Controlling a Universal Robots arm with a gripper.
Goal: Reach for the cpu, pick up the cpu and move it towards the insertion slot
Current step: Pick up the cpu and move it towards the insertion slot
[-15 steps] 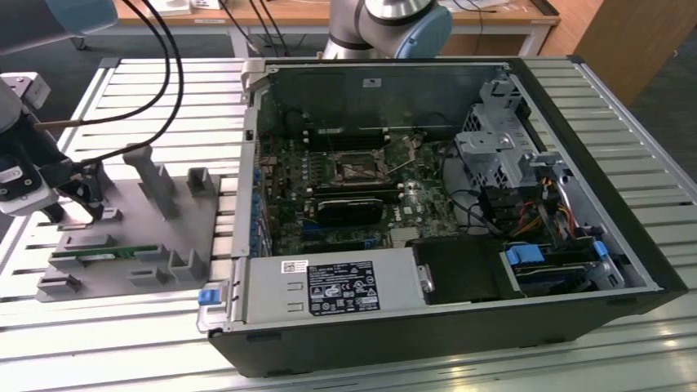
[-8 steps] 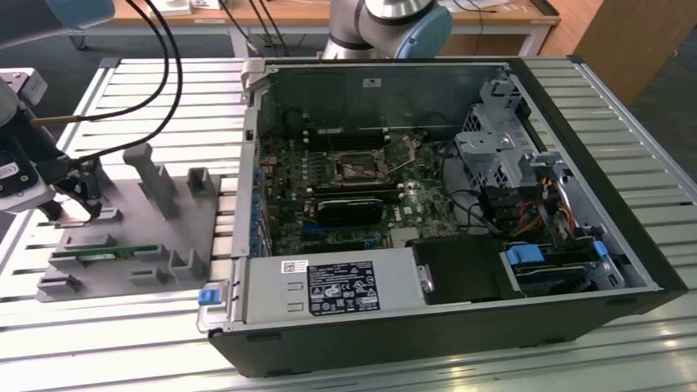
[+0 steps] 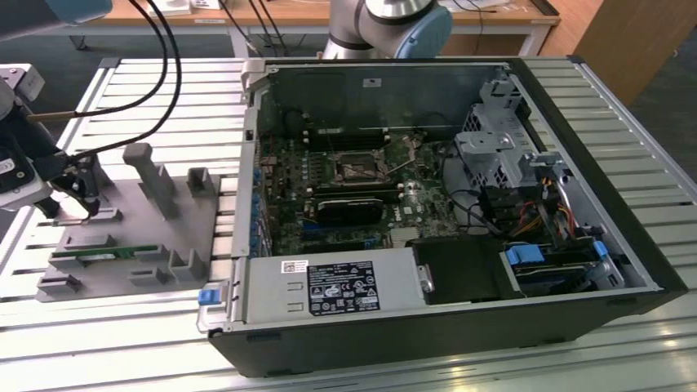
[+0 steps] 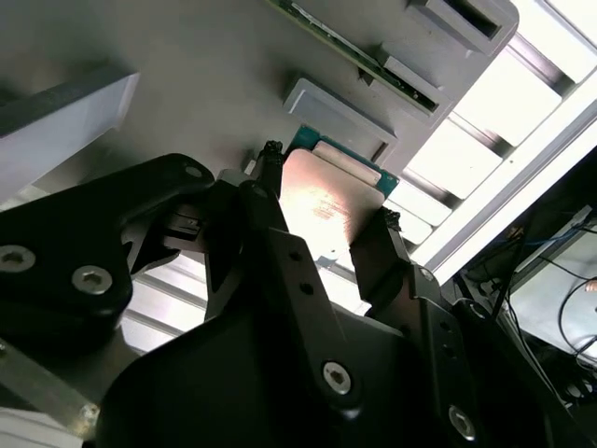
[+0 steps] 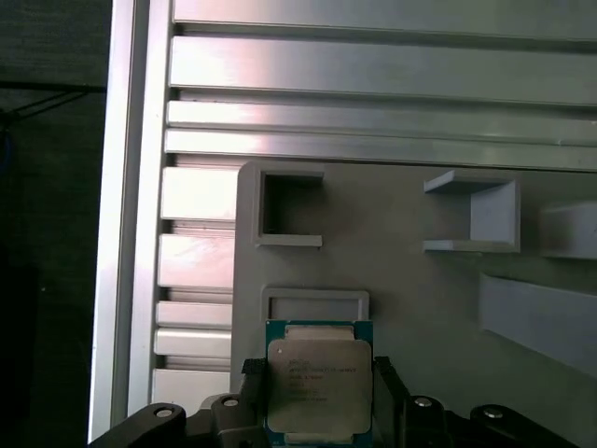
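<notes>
In the exterior view, the gripper [image 3: 74,204] stands low over the grey fixture plate [image 3: 153,237] at the exterior view's left, beside the open computer case [image 3: 458,335]. The insertion slot [image 3: 357,169] lies on the motherboard [image 3: 419,208] inside the case, well apart from the gripper. In the second wrist view, the two black fingers [image 4: 378,247] press on opposite edges of the cpu [image 4: 326,210], so the jaws are clamped on it, close to the plate. In the first wrist view, the cpu [image 5: 317,383] sits between the fingers [image 5: 252,378], just beside a small rectangular frame [image 5: 314,303] on the plate.
</notes>
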